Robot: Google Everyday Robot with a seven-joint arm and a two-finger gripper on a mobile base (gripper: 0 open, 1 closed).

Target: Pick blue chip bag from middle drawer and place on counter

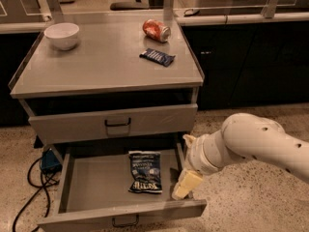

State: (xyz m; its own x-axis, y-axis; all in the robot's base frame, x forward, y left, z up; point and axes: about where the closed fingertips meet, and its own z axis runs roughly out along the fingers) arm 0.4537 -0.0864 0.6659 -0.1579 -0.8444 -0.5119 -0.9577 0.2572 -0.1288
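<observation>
Grey metal table [96,66] up top, carrying a white bowl [62,35] back-left, a red can [156,30] on its side at the back and a flat blue bar wrapper [157,57] just in front of the can.

Upper drawer [72,124] shut. Below it, middle drawer [96,187] pulled well out, floor mostly bare.

White arm [260,144] in from the right, wrist bent down toward the drawer's right side.

Blue chip bag [145,172] flat on the drawer floor, right of centre, pale band toward the back, lettering toward the front. Not touched by anything.

Pincer [187,183] low at the drawer's front-right corner, just beside the right wall, right of the bag and apart from it. Spread wide open.

Handling, as a guess:
- Light, next to no load on the arm.
- Soft crinkly film, likely slick; slip risk with a shallow pinch.
- Contents brittle, so no hard squeeze across the belly.
- Lying flat, so little height to bite on. Probably best to come straight down and pinch across the narrow width near the middle, bunching the film, or take an end seam.
- Mind the right drawer wall on approach.
- Lift clear of the upper drawer front before swinging to the table.
</observation>
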